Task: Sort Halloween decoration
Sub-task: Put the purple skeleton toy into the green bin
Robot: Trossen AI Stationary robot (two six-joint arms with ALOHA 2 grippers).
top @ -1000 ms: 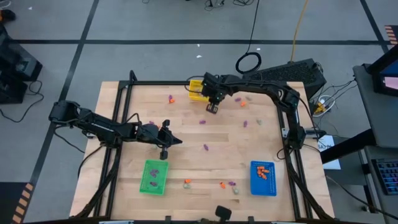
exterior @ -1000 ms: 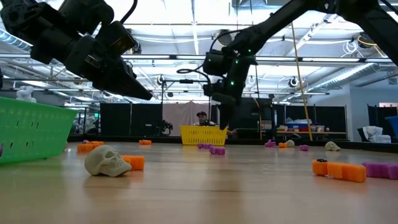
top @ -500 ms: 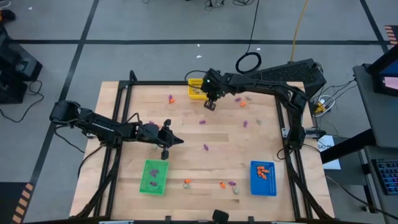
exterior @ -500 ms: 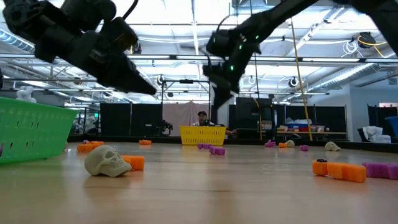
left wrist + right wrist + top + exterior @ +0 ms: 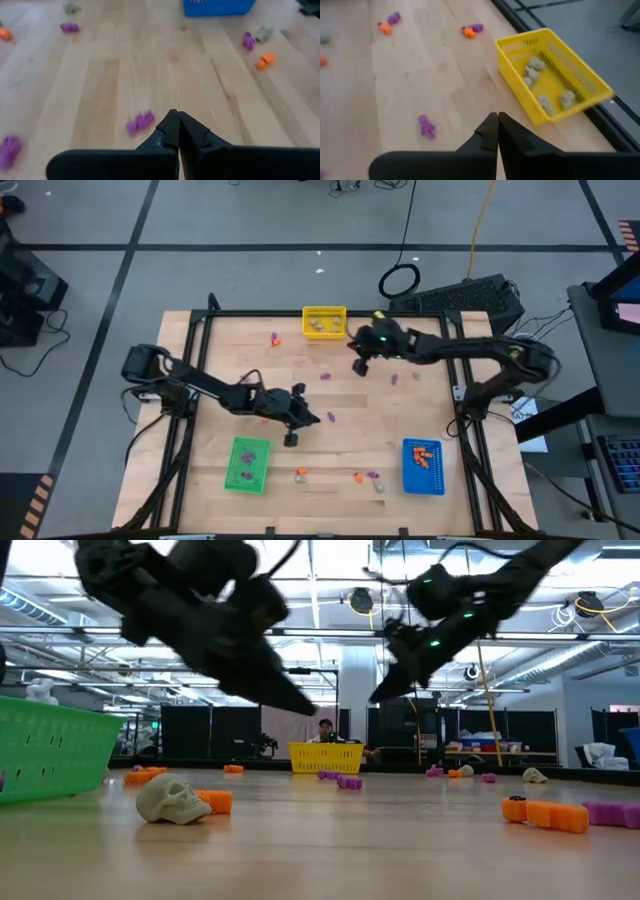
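**Right arm clear of the yellow bin; both arms over loose trinkets.**
Trinkets (image 5: 331, 417) remain scattered on the table (image 5: 200, 360). The right gripper (image 5: 360, 366), fingers together and empty, has left the yellow bin (image 5: 324, 322) of pale skulls (image 5: 535, 69). The left gripper (image 5: 292, 439), likewise closed, advanced toward a purple piece (image 5: 139, 121). Green bin (image 5: 247, 465) holds purple; blue bin (image 5: 423, 467) orange.

Place: a robot lab or test hall, and a big one.
Floor: grey concrete (image 5: 250, 220) marked with dark tape lines (image 5: 130, 255), cables (image 5: 400, 280) trailing across it.
Ceiling: open steel trusses (image 5: 330, 635) and strip lights (image 5: 600, 590) overhead.
Bench: wood table (image 5: 300, 372) in a black frame.
Background: a person (image 5: 324, 728) seated far back among dark partitions (image 5: 200, 730).
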